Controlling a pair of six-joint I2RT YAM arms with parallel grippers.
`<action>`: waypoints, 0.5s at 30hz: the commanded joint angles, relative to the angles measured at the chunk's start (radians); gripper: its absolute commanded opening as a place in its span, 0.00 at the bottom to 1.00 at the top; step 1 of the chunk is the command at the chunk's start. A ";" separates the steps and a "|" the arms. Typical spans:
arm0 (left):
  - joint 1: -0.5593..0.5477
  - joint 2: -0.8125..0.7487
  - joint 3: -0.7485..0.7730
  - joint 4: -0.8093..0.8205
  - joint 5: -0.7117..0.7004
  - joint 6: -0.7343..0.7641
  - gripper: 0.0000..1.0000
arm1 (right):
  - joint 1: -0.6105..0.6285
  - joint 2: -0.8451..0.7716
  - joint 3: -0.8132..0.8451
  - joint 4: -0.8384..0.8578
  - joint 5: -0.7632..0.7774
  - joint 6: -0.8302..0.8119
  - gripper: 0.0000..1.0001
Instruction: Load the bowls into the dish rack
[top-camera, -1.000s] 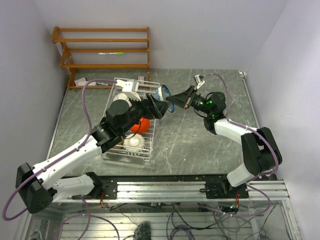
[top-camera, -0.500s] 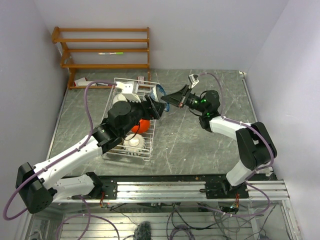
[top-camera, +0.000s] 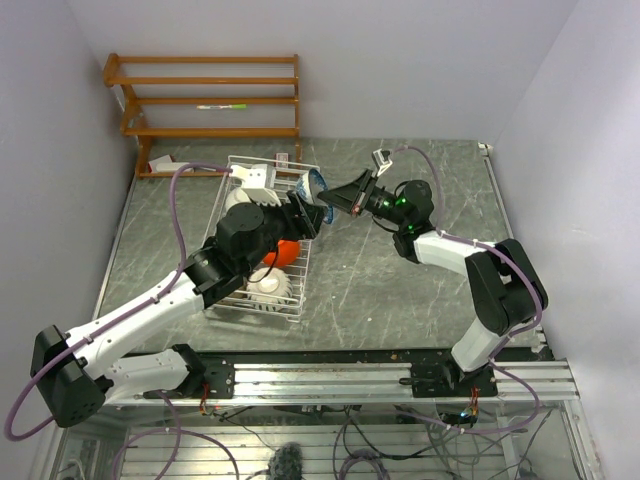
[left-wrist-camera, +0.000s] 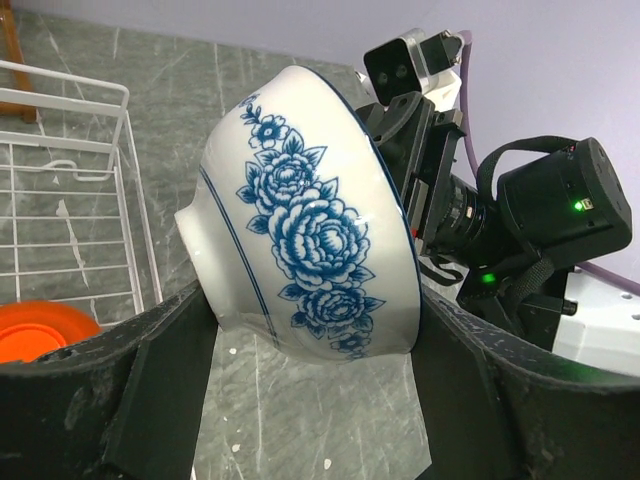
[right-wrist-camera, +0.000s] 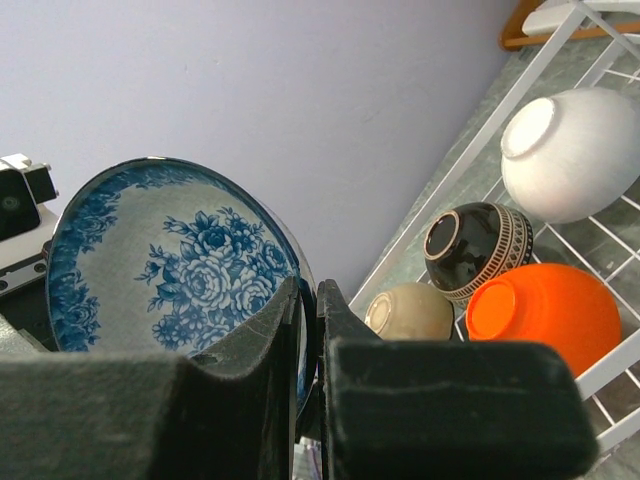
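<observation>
The blue-flowered bowl (left-wrist-camera: 300, 220) hangs on its side in the air between the two pincers, above the far right rim of the white wire dish rack (top-camera: 300, 292). The right pincer (right-wrist-camera: 308, 300) is clamped on the bowl's rim, one finger inside the patterned hollow and one outside. The left pincer (left-wrist-camera: 310, 340) is closed on the same bowl from the other side: one finger lies against the foot and the other against the rim, so the bowl fills the gap between them.

Past the right pincer's tips, four bowls lie in the rack. A cream-white bowl (right-wrist-camera: 575, 150) is farthest, bottom up. Nearer the tips are a glossy black-brown bowl (right-wrist-camera: 480, 250), a tan bowl (right-wrist-camera: 410, 312) and an orange bowl (right-wrist-camera: 550, 315), close together. Beneath the left pincer's wrist a ribbed cream bowl (top-camera: 270, 288) sits in the rack's near end. The rack stands on the grey marbled worktop (top-camera: 400, 290).
</observation>
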 joint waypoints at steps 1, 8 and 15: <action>0.002 0.000 -0.005 0.060 -0.042 0.081 0.07 | 0.010 0.001 0.046 0.056 -0.018 0.019 0.00; 0.002 -0.047 -0.050 0.094 -0.073 0.132 0.07 | 0.010 -0.001 0.069 0.006 -0.022 -0.012 0.21; 0.006 -0.058 -0.033 0.088 -0.108 0.216 0.07 | 0.009 0.016 0.098 0.033 -0.045 0.005 0.42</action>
